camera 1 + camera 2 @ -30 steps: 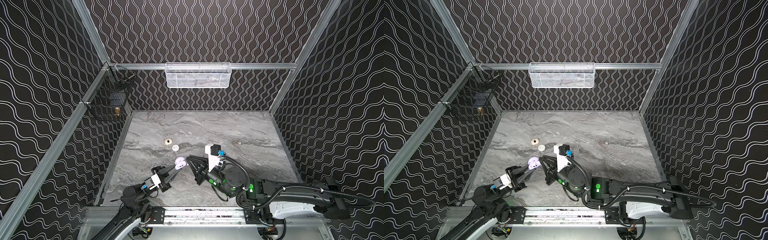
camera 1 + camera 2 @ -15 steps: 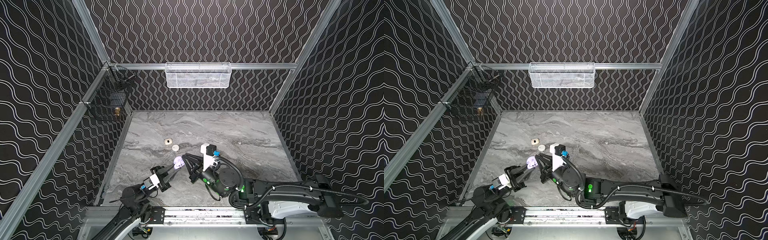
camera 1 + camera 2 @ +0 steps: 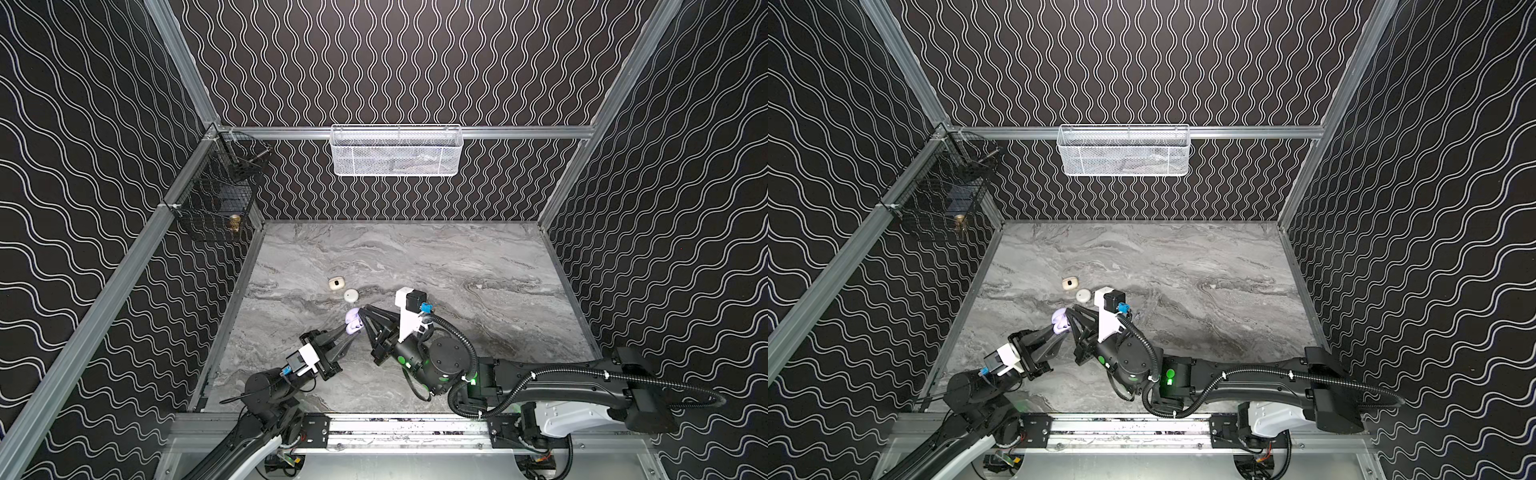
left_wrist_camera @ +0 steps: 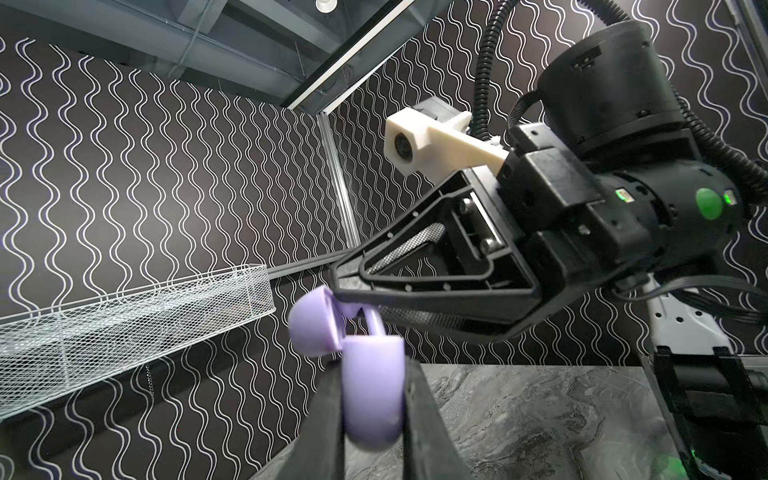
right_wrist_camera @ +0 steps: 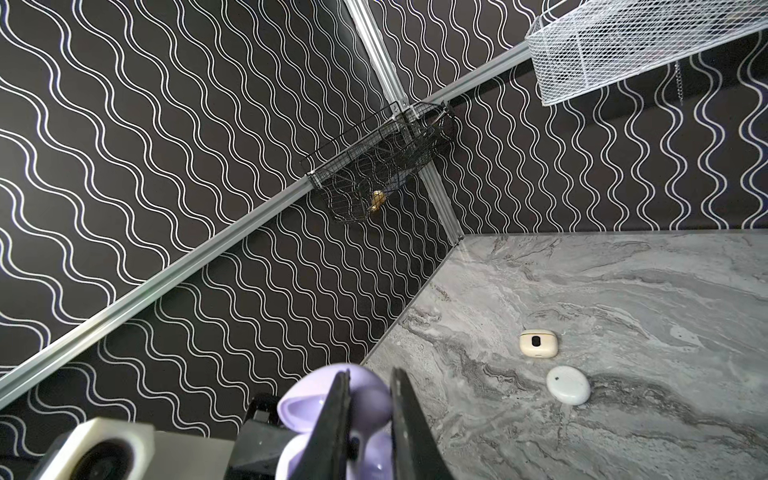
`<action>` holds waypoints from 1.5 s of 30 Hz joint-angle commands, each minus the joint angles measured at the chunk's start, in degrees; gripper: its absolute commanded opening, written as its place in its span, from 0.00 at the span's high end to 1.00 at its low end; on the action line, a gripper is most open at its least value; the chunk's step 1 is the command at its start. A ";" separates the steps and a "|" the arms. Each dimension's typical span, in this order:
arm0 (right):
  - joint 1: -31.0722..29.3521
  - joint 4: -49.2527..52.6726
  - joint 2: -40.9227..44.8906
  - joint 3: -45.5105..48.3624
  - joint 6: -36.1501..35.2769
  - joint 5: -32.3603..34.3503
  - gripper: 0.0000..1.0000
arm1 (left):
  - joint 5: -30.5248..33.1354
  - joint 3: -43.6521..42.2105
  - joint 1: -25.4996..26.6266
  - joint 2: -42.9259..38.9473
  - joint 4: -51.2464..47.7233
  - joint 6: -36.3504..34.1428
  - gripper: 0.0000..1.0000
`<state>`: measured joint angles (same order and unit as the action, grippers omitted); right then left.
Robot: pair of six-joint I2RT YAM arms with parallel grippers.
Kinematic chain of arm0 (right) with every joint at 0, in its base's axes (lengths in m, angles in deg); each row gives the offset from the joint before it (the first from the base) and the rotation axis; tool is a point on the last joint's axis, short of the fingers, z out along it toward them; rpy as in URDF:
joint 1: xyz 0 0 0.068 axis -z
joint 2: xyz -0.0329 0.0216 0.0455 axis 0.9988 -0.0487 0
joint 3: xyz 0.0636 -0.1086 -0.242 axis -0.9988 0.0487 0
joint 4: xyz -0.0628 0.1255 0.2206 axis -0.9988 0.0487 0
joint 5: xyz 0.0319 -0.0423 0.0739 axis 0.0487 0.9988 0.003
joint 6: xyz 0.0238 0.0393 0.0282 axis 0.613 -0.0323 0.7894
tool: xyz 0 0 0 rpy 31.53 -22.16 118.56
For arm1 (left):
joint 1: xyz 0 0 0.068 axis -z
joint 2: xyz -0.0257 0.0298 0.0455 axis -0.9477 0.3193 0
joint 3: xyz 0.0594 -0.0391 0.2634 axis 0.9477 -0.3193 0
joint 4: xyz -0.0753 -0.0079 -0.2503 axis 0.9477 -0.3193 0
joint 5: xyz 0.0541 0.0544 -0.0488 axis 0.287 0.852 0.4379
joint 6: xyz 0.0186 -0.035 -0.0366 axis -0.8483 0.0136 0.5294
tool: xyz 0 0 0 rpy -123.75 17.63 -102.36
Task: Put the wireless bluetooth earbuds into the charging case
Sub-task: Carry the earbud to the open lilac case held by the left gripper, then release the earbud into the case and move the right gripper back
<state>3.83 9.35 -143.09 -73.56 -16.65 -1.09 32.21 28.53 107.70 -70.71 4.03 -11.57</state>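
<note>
An earbud [image 4: 376, 322] at its case [image 4: 372, 399].
Open lilac case clamped in left hand [image 3: 351, 330]; right hand [image 3: 361, 311] pinches earbud at its mouth.

Black walls [image 3: 395, 62] with white squiggly lines all round, silver aluminium rails [image 3: 519, 132] running along them. Floor's a grey marble-look tabletop [image 3: 478, 257]. A white mesh basket [image 3: 396, 151] hangs on the far wall. There's a black wire basket [image 3: 216, 199] in the far left corner, with a small brass-coloured thing [image 3: 235, 223] in it.

Lab robot cell — aluminium frame [image 3: 498, 132], wave-patterned walls [image 3: 395, 62]
</note>
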 commanded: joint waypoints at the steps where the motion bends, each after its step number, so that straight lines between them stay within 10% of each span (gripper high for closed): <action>1: -0.28 -1.31 -0.37 0.49 -0.14 -0.39 0.91 | 0.07 0.79 -0.06 -0.48 1.45 0.69 1.00; 30: -2.06 -2.24 -1.34 2.82 -1.20 1.89 0.86 | 4.49 3.47 -0.09 -0.69 -4.94 1.50 1.00; 45: -2.07 3.87 6.21 4.23 -1.43 4.18 0.35 | 2.75 3.05 -0.02 -3.02 -8.20 0.55 1.00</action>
<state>1.82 10.25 -139.07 -69.47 -18.12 2.32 35.59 31.35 107.72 -72.83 -3.55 -10.46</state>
